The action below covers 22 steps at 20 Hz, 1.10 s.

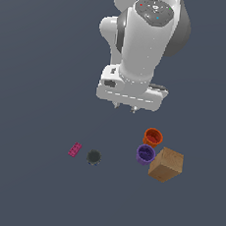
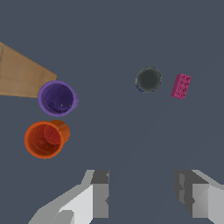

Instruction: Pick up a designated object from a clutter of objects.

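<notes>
The orange-red ribbed cup [image 1: 153, 137] stands upright on the dark floor, touching or almost touching the purple cup [image 1: 145, 154], with the tan box [image 1: 166, 165] beside them. It also shows in the wrist view [image 2: 45, 138], next to the purple cup [image 2: 57, 98] and the box [image 2: 22, 74]. The small dark round cup [image 1: 94, 157] and the pink studded brick [image 1: 74, 149] lie apart toward the exterior view's left. My gripper [image 1: 126, 107] hangs high above the floor, up and toward the exterior view's left of the orange-red cup. Its fingers [image 2: 99, 194] are spread wide and empty.
The dark cup [image 2: 148, 79] and pink brick [image 2: 181, 85] sit side by side in the wrist view, well away from the cup group. The floor [image 1: 28, 185] is a flat dark grey surface with no edges in view.
</notes>
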Tool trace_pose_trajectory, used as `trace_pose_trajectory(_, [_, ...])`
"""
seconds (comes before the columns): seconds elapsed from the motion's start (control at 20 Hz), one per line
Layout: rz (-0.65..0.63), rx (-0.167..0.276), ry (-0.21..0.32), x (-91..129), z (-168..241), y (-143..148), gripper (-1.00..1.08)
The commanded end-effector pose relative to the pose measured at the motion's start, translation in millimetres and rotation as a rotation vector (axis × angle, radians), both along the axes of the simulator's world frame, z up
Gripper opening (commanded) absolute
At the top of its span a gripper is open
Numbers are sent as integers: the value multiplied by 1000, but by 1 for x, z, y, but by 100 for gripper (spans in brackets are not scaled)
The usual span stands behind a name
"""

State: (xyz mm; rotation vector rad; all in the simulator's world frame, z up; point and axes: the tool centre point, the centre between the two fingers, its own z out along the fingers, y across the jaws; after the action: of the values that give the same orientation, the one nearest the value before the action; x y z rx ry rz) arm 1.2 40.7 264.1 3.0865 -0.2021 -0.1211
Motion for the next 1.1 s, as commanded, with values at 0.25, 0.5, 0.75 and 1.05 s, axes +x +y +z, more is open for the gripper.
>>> trace_pose_trajectory(0.25, [-114,-61,2,8,-26,23,28])
trace_pose_trajectory(0.5, [-189,-107,-5,12,-44,39,28])
trace_pose_trajectory(0.75, [-261,-154,-19,15,-61,55,28])
trace_pose_trajectory(1.05, [-344,-212,-48,17,-81,75,28])
